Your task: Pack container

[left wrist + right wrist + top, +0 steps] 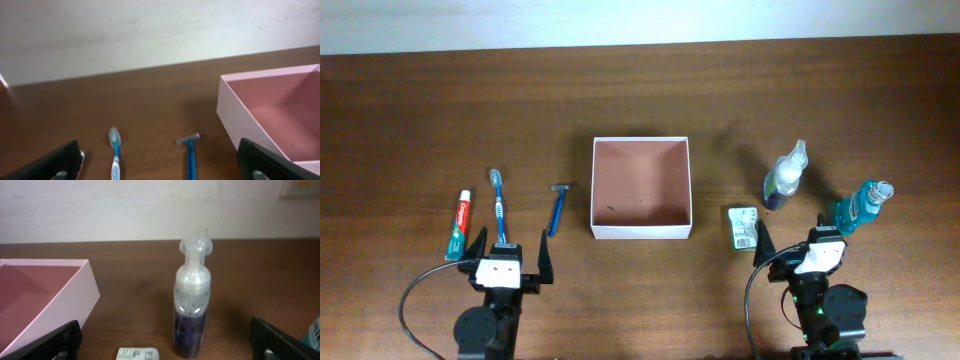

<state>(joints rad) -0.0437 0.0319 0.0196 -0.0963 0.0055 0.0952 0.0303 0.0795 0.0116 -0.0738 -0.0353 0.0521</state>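
The container, a square shallow box with white walls and a reddish-brown inside, sits mid-table and holds nothing; it also shows in the left wrist view and the right wrist view. Left of it lie a blue razor, a blue toothbrush and a toothpaste tube. Right of it stand a purple pump bottle and a teal mouthwash bottle, with a small white pack lying flat. My left gripper and right gripper are open and empty near the front edge.
A pale wall runs behind the table's far edge. The razor and toothbrush lie between my left fingers' line of view; the pump bottle and white pack lie ahead of my right fingers.
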